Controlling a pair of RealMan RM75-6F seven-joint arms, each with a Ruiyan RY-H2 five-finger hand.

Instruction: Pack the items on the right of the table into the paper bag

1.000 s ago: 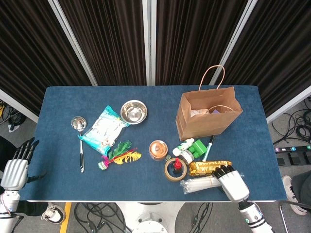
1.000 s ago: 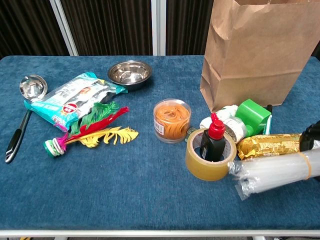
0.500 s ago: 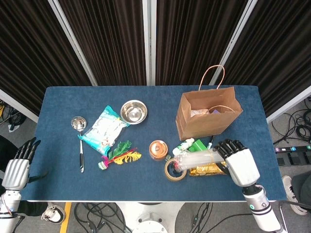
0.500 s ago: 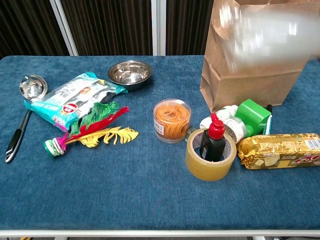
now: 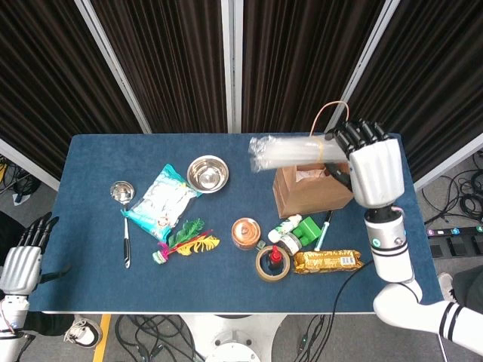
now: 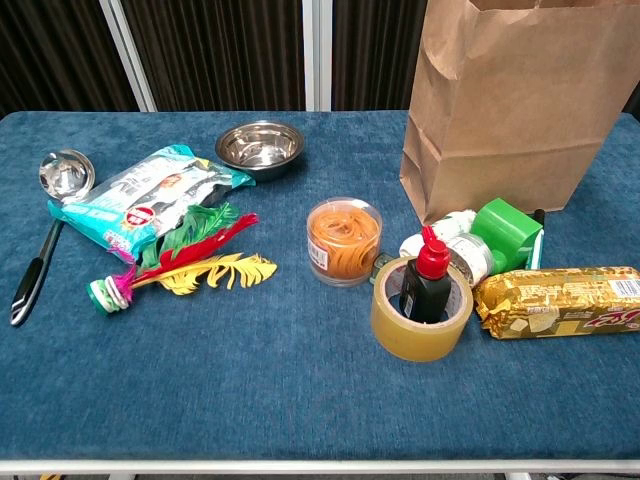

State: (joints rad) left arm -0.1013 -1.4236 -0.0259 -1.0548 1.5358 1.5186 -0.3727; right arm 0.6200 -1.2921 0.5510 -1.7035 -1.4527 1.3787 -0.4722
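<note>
My right hand (image 5: 373, 167) is raised above the brown paper bag (image 5: 306, 194) and grips a clear bundle of straws (image 5: 290, 153), which lies level and sticks out to the left over the bag's mouth. In front of the bag lie a gold snack bar (image 5: 327, 261), a tape roll (image 5: 272, 264) with a red-capped black bottle (image 6: 427, 274) standing inside it, a green box (image 5: 306, 229), a white bottle (image 5: 285, 224), a pen (image 5: 324, 231) and a tub of orange rubber bands (image 5: 245, 233). My left hand (image 5: 23, 262) hangs open off the table's left edge.
On the table's left half lie a steel bowl (image 5: 207, 173), a ladle (image 5: 123, 211), a teal snack packet (image 5: 161, 200) and a feather shuttlecock (image 5: 184, 240). Dark curtains hang behind the blue table (image 5: 98, 271).
My right hand lifted the straw bundle off the table's front right and carried it up and back, over the bag's mouth. The left hand stayed put.
</note>
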